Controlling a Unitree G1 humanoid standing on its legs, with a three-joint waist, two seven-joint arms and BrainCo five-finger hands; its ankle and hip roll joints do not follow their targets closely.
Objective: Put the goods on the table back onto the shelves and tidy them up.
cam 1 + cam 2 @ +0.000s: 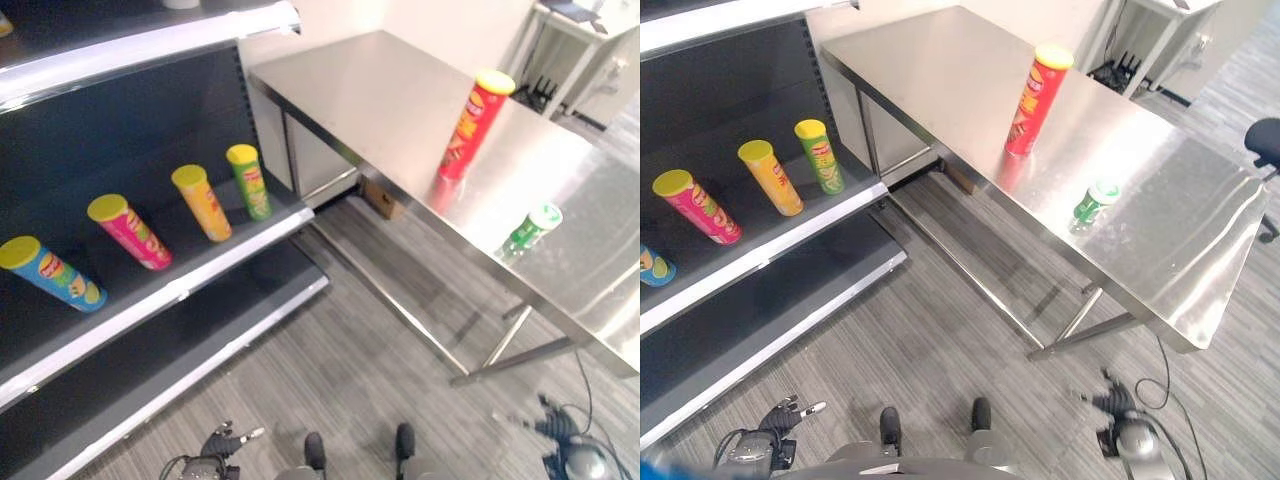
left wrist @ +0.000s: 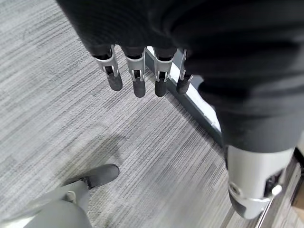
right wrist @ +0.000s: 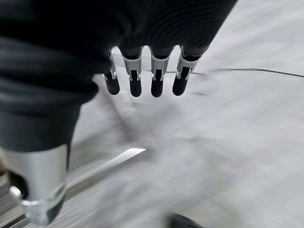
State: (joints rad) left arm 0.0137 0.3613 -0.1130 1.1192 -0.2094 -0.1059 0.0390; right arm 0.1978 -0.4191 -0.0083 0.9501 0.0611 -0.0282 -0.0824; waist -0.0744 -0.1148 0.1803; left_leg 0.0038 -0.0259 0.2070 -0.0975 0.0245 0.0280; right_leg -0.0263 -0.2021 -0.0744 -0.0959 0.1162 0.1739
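A tall red crisp can with a yellow lid stands upright on the steel table. Nearer the table's front edge stands a small green can. On the dark shelf to the left stand a blue can, a pink can, an orange can and a green can, all in a row. My left hand hangs low by the floor, fingers straight and holding nothing. My right hand hangs low on the other side, fingers straight and holding nothing.
A bare lower shelf runs under the row of cans. A cardboard box lies on the floor beneath the table. A white desk stands at the back right, and an office chair is past the table's right end.
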